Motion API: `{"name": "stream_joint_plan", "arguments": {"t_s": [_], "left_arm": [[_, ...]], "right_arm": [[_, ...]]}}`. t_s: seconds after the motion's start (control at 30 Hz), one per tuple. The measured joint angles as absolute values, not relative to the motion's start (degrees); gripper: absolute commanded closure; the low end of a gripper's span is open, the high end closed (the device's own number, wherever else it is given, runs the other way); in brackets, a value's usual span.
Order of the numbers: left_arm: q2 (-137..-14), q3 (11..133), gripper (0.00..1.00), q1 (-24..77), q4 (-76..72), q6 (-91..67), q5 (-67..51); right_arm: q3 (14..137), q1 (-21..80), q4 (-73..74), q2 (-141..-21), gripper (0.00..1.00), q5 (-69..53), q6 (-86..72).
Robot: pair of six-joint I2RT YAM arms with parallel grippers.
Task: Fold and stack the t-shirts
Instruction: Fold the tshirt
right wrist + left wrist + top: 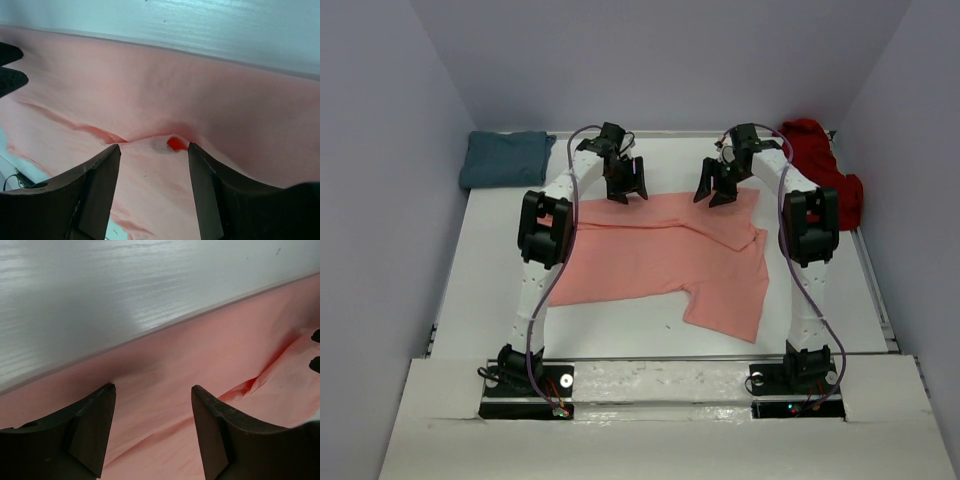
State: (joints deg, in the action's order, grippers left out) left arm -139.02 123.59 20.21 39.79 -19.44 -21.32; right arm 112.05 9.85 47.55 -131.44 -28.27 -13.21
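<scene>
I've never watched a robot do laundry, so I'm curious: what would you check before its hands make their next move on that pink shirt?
1. Both hands open: ok. The left hand and the right hand are both part open.
2. Hands placed over the far edge of the pink shirt: ok, one towards each side.
3. Hands touching the cloth: cannot tell. The wrist views show fabric below them, but contact is unclear.
4. That shirt lying smooth: not ok. Creases cross it.
5. The teal shirt out of the way: ok. It sits folded at the far left corner.
6. The dark red shirt folded: not ok. It lies bunched at the far right corner.
</scene>
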Motion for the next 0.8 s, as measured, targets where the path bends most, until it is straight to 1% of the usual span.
{"name": "stream_joint_plan", "arguments": {"t_s": [0.07,0.3,0.4,0.43,0.47,0.53,0.57,0.6,0.63,0.7,0.77,0.8], "left_arm": [[-139.0,123.6,0.29,20.7,39.9,-19.5,-22.0],[-139.0,123.2,0.29,23.7,40.0,-19.8,-23.2],[-139.0,123.2,0.29,25.6,40.1,-20.1,-23.5],[-139.0,123.2,0.29,25.9,40.1,-20.2,-23.6],[-139.0,123.2,0.29,26.6,40.1,-20.3,-23.6],[-139.0,123.2,0.29,27.3,40.2,-20.5,-23.6],[-139.0,123.1,0.29,27.7,40.2,-20.5,-23.6],[-139.0,123.1,0.29,28.1,40.4,-20.6,-23.7],[-139.0,123.0,0.29,28.4,40.6,-20.6,-23.7],[-139.0,123.0,0.29,28.6,40.9,-20.6,-23.6],[-139.0,123.0,0.29,28.6,41.4,-20.7,-23.3],[-139.0,123.0,0.29,28.6,41.6,-20.6,-23.0]], "right_arm": [[112.7,9.8,47.5,-131.9,0.41,-28.3,-13.2],[112.9,9.8,47.6,-132.9,0.41,-28.1,-13.3],[112.9,9.8,47.5,-133.1,0.43,-27.8,-13.2],[112.9,9.8,47.5,-133.2,0.48,-27.7,-13.2],[113.0,9.8,47.5,-133.3,0.51,-27.6,-13.2],[113.1,9.8,47.5,-133.6,0.54,-27.5,-13.1],[113.2,9.8,47.5,-133.8,0.60,-27.4,-13.1],[113.2,9.8,47.5,-133.9,0.73,-27.4,-13.1],[113.2,9.8,47.6,-133.9,0.77,-27.4,-13.2],[113.2,9.8,47.6,-134.0,0.82,-27.3,-13.1],[113.2,9.8,47.6,-134.0,0.92,-27.2,-13.1],[113.2,9.8,47.7,-134.0,0.95,-27.2,-13.0]]}}
